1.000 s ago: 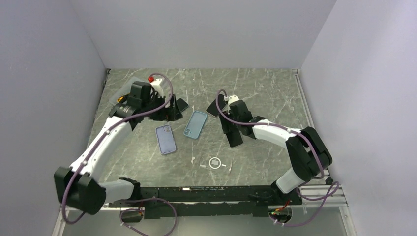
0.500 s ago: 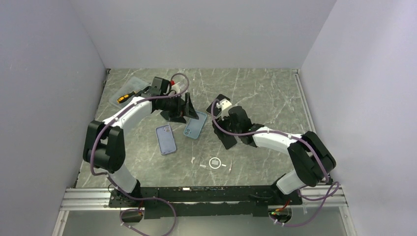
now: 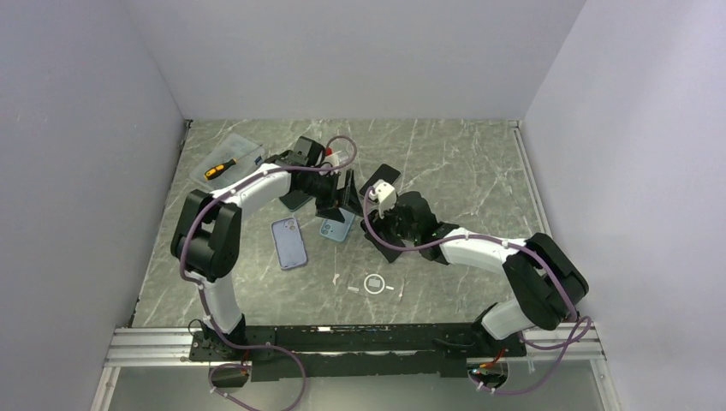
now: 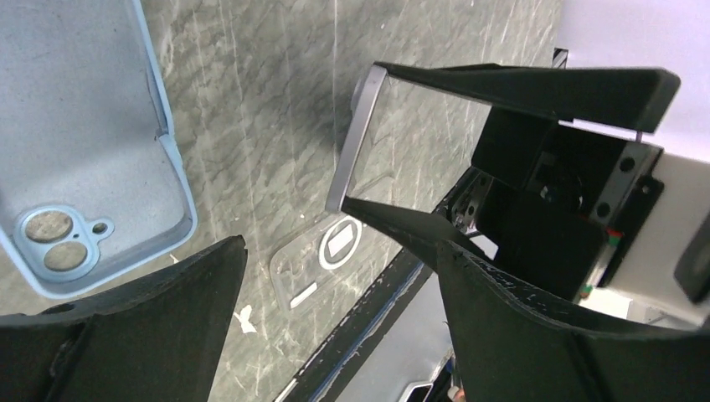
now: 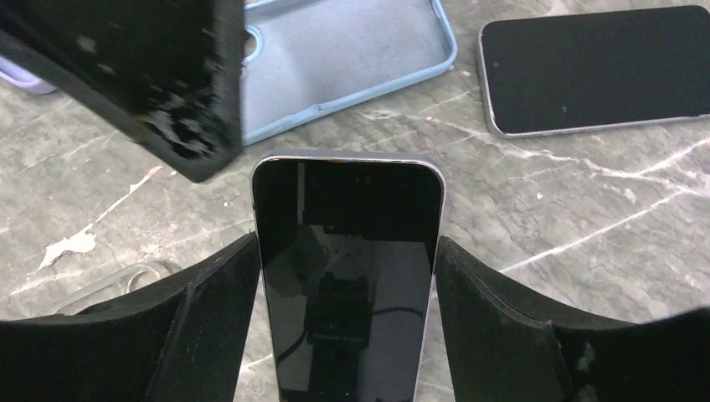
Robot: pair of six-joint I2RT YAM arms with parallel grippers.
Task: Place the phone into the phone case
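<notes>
The worktop is a grey-green marbled slab with pale veins and a few white scuffs. A light blue phone case lies on it near the middle, hollow side up, with its camera cutout at the end toward the near edge. Just to its left lies a lilac phone case. A black phone lies screen up behind the blue case, apart from it. A clear phone case with a white ring lies nearer the front edge. At the rear left corner sits a clear tray holding an orange-handled screwdriver.
</notes>
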